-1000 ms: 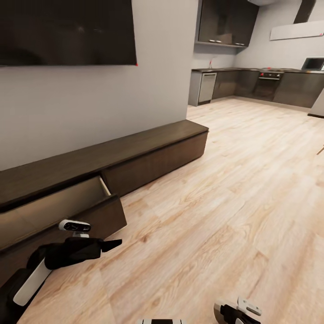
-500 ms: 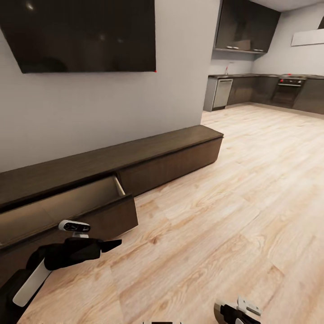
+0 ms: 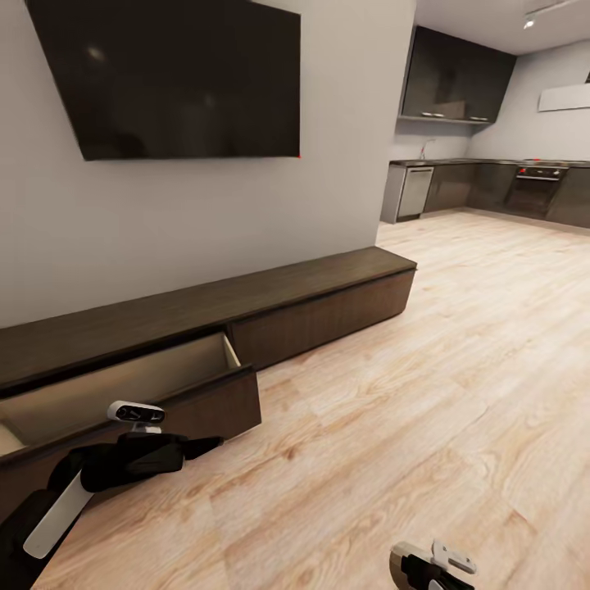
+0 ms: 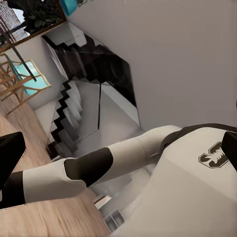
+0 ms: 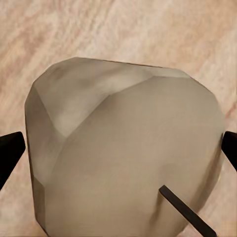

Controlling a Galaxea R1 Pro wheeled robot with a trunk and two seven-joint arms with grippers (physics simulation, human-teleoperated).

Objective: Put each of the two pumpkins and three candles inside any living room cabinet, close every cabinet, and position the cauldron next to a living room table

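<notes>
Cabinet (image 3: 246, 307) runs along the left wall under a TV (image 3: 180, 78), with 1 drawer (image 3: 143, 381) pulled out at the near left, its beige inside showing. Left gripper (image 3: 205, 447) hovers over the floor (image 3: 410, 369) just before that drawer front; I cannot tell its spread. Right gripper (image 5: 118, 153) pinches a grey-beige candle (image 5: 123, 153) between its 2 dark fingers (image 5: 10, 153) above the floor. A kitchen (image 3: 492, 180) lies far right.

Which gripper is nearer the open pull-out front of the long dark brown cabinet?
Left. The left gripper sits just before the open drawer front; the right gripper is farther off.
</notes>
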